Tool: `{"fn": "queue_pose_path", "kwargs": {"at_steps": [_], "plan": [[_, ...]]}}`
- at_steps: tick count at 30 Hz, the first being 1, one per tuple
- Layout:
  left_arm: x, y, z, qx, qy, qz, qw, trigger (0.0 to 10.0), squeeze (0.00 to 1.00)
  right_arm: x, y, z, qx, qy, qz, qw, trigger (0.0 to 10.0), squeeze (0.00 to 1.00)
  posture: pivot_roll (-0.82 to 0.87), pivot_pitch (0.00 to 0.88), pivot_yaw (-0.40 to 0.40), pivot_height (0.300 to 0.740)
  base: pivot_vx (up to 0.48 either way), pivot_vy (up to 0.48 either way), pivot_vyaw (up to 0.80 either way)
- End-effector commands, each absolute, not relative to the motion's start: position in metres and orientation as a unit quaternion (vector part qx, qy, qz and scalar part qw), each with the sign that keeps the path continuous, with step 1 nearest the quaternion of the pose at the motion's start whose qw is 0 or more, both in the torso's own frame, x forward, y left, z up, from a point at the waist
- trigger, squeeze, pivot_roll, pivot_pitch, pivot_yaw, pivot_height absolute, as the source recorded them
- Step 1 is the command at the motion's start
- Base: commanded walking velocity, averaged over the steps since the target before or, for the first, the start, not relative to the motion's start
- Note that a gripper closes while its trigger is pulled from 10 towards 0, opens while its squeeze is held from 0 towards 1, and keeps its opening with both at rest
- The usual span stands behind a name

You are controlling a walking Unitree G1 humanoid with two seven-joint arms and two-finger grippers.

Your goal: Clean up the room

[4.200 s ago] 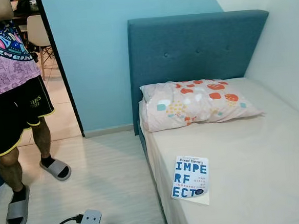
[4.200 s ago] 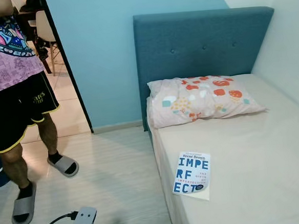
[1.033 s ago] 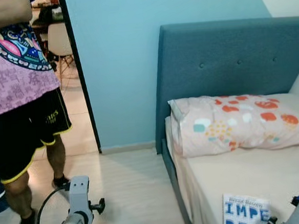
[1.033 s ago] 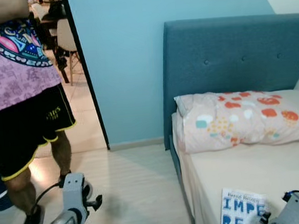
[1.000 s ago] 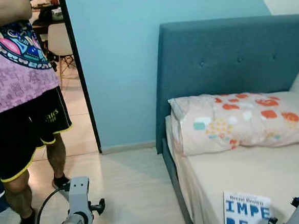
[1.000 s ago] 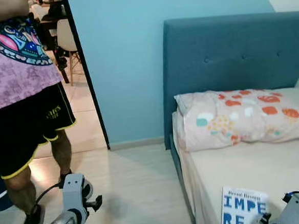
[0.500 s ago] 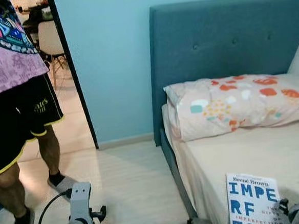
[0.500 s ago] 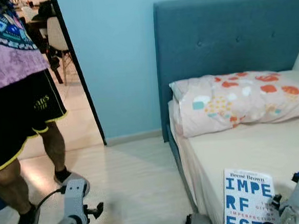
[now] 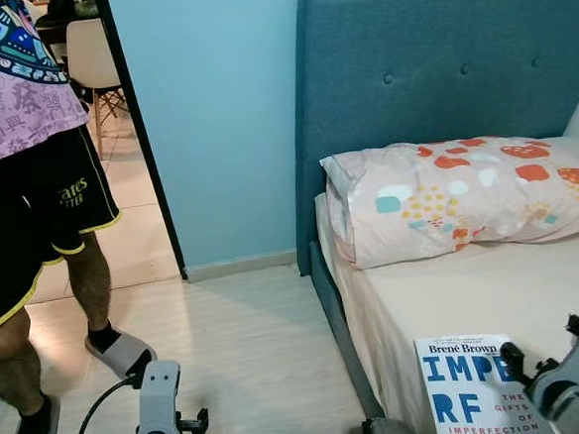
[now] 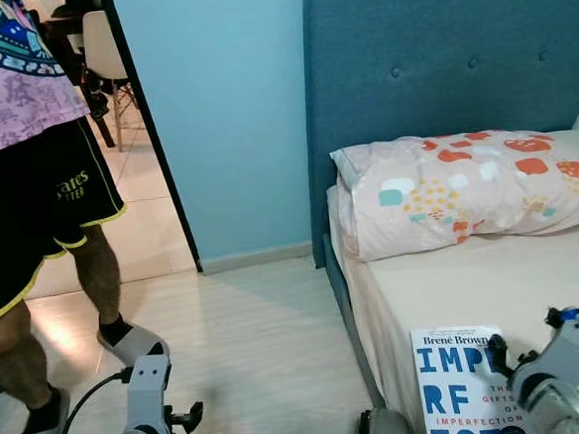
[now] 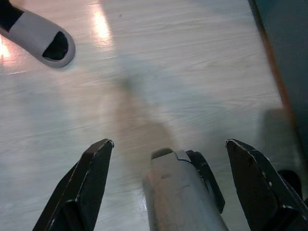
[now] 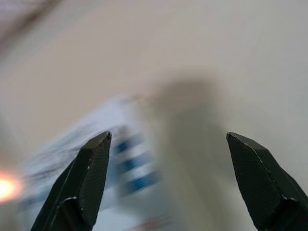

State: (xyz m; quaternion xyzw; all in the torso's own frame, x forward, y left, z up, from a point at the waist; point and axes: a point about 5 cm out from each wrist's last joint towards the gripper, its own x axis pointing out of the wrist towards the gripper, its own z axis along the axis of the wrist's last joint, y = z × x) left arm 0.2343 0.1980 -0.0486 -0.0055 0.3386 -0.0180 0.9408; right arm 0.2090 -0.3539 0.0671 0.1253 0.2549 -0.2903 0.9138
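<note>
Eye views: book (image 9: 470, 388) flat on bed (image 9: 494, 297) edge, just beside right pincer (image 10: 500, 354) — lined up for pickup. Right wrist: pincer spread wide, blurred book between fingers. Left wrist: left pincer (image 11: 171, 185) wide over floor (image 11: 159, 72), idle.

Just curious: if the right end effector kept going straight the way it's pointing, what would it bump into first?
Most likely the book on the bed: the open right end effector points down at it, though the view is blurred.

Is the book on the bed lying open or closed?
Closed. The book lies flat on the bed with its front cover facing up.
</note>
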Motion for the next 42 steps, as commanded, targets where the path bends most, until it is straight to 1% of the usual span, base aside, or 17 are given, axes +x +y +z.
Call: {"fn": "queue_pose_path", "kwargs": {"at_steps": [1,7,12,14,15,16,17,20,24,25,26,31,33,34,37,39,42], "plan": [[0.232,0.195,-0.051,0.0,0.346,-0.027,0.938,10.0,0.0,0.206,-0.36,0.072,0.106,0.257,-0.304,0.911,10.0,0.0,-0.11,0.003,-0.027,0.561,0.0,0.0,0.0],[0.232,0.194,-0.051,0.0,0.347,-0.031,0.937,10.0,0.0,0.199,-0.357,0.09,0.129,0.279,-0.293,0.905,10.0,0.0,-0.12,0.001,-0.034,0.561,0.0,0.0,0.0],[0.228,0.194,-0.054,0.001,0.354,-0.034,0.935,10.0,0.0,0.174,-0.366,0.105,0.157,0.292,-0.315,0.89,10.0,0.0,-0.12,0.0,-0.043,0.561,0.0,0.0,0.0],[0.228,0.194,-0.054,0.001,0.354,-0.034,0.935,10.0,0.0,0.171,-0.366,0.105,0.16,0.296,-0.311,0.889,10.0,0.0,-0.12,0.0,-0.043,0.561,0.0,0.0,0.0],[0.226,0.195,-0.055,0.0,0.355,-0.033,0.934,10.0,0.0,0.144,-0.356,0.1,0.175,0.333,-0.295,0.878,10.0,0.0,-0.14,0.004,-0.047,0.561,0.0,0.0,0.0],[0.226,0.196,-0.055,0.0,0.356,-0.034,0.934,10.0,0.0,0.133,-0.35,0.1,0.183,0.347,-0.279,0.876,10.0,0.0,-0.15,0.008,-0.037,0.561,0.0,0.0,0.0],[0.226,0.196,-0.055,0.0,0.356,-0.034,0.934,10.0,0.0,0.133,-0.35,0.1,0.183,0.347,-0.279,0.876,10.0,0.0,-0.15,0.008,-0.037,0.561,0.0,0.0,0.0],[0.224,0.196,-0.056,0.002,0.361,-0.038,0.932,10.0,0.0,0.113,-0.334,0.1,0.198,0.374,-0.222,0.878,10.0,0.0,-0.16,0.011,-0.031,0.561,0.0,0.0,0.0],[0.222,0.195,-0.057,0.007,0.364,-0.047,0.93,10.0,0.0,0.091,-0.31,0.097,0.234,0.41,-0.166,0.865,10.0,0.0,-0.18,0.024,-0.03,0.561,0.0,0.0,0.0],[0.222,0.195,-0.057,0.007,0.364,-0.047,0.93,10.0,0.0,0.091,-0.31,0.097,0.234,0.41,-0.166,0.865,10.0,0.0,-0.18,0.024,-0.03,0.561,0.0,0.0,0.0],[0.223,0.195,-0.057,0.008,0.364,-0.05,0.93,10.0,0.0,0.085,-0.3,0.096,0.252,0.417,-0.153,0.86,10.0,0.0,-0.2,0.032,-0.021,0.561,0.0,0.0,0.0],[0.223,0.194,-0.057,0.014,0.365,-0.058,0.929,10.0,0.0,0.079,-0.281,0.094,0.295,0.41,-0.129,0.853,10.0,0.0,-0.2,0.035,-0.018,0.561,0.0,0.0,0.0],[0.222,0.194,-0.057,0.016,0.366,-0.06,0.928,10.0,0.0,0.079,-0.267,0.086,0.321,0.417,-0.119,0.842,10.0,0.0,-0.2,0.033,-0.017,0.561,0.0,0.0,0.0],[0.223,0.193,-0.057,0.016,0.365,-0.059,0.929,10.0,0.0,0.081,-0.257,0.073,0.336,0.434,-0.121,0.827,10.0,0.0,-0.19,0.032,-0.02,0.561,0.0,0.0,0.0],[0.223,0.193,-0.057,0.015,0.365,-0.059,0.929,10.0,0.0,0.081,-0.254,0.072,0.338,0.438,-0.121,0.824,10.0,0.0,-0.19,0.032,-0.02,0.561,0.0,0.0,0.0],[0.223,0.193,-0.057,0.014,0.364,-0.057,0.929,10.0,0.0,0.085,-0.251,0.059,0.344,0.451,-0.141,0.811,10.0,0.0,-0.18,0.027,-0.024,0.561,0.0,0.0,0.0],[0.223,0.193,-0.057,0.013,0.364,-0.057,0.93,10.0,0.0,0.086,-0.25,0.056,0.344,0.456,-0.147,0.808,10.0,0.0,-0.18,0.027,-0.024,0.561,0.0,0.0,0.0]]}}
